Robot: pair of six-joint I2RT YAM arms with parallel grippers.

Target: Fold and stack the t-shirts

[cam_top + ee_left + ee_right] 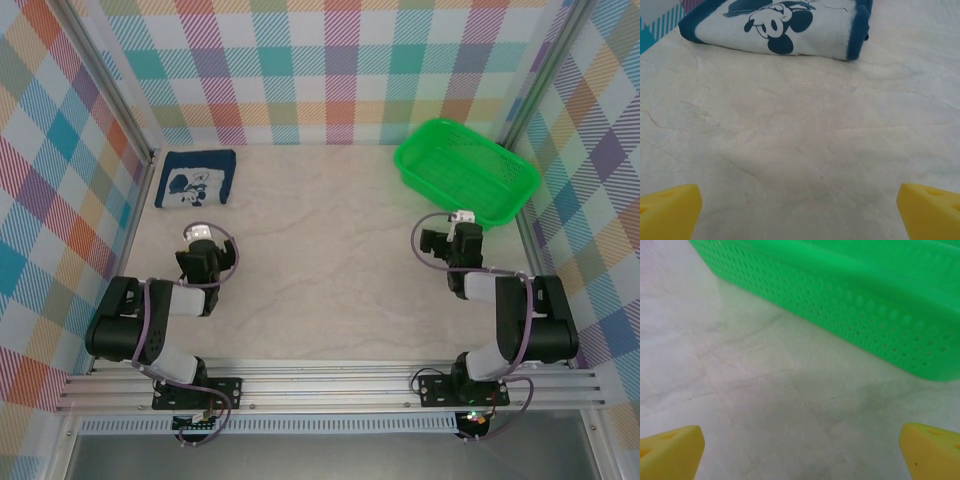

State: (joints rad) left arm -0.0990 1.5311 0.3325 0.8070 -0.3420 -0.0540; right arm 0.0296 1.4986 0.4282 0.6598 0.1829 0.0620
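We see the shirt (196, 178) folded flat at the table's (330, 250) far left corner, print up. Our left gripper (199, 235) hangs near it without touching, jaws spread wide, holding nothing. Our right gripper (461, 217), equally wide and empty, is just beside the green basket (467, 170) at the far right corner.

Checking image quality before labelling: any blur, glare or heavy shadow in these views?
Top external: even light, sharp, no glare. Left wrist: t-shirt print crisp, faint shadow on the table nearer the camera. Right wrist: basket holes slightly soft, a dull shadow on the table beside it.
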